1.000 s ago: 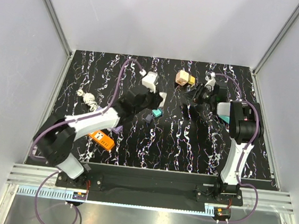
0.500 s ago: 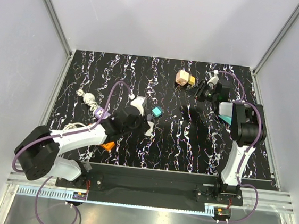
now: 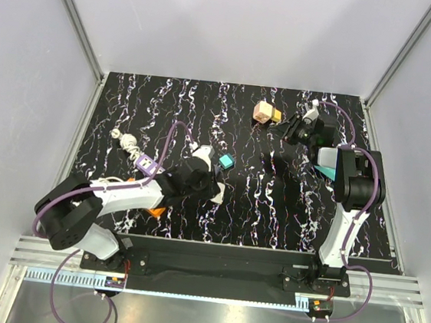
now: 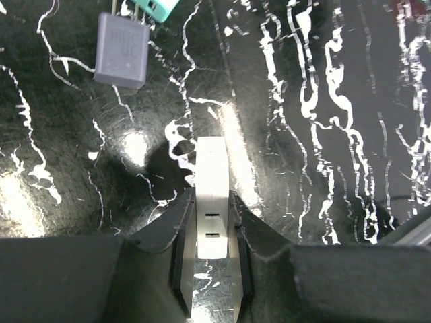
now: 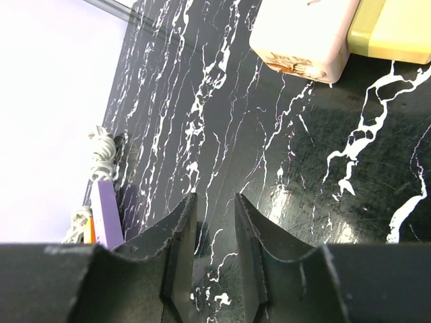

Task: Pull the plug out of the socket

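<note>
My left gripper [image 4: 211, 202] is shut on a white socket block [image 4: 212, 168] with two slots facing up, held close over the black marbled table. In the top view the left gripper [image 3: 211, 170] is at the table's middle, and the socket shows in part at its fingertips. A grey plug [image 4: 122, 50] with its prongs showing lies loose on the table ahead and to the left, apart from the socket. My right gripper [image 5: 215, 198] has its jaws a little apart with nothing between them. In the top view it [image 3: 290, 131] is at the back right.
A teal block [image 3: 225, 161] lies just beyond the grey plug. A beige adapter [image 3: 264, 111] with a yellow plug [image 3: 277, 115] sits at the back near the right gripper. A purple block [image 3: 144, 164], a white cable bundle [image 3: 126, 142] and an orange piece [image 3: 156, 211] are on the left.
My left gripper has pulled back from the far middle towards the near side with the white socket in it. The right gripper has shifted slightly back and right.
</note>
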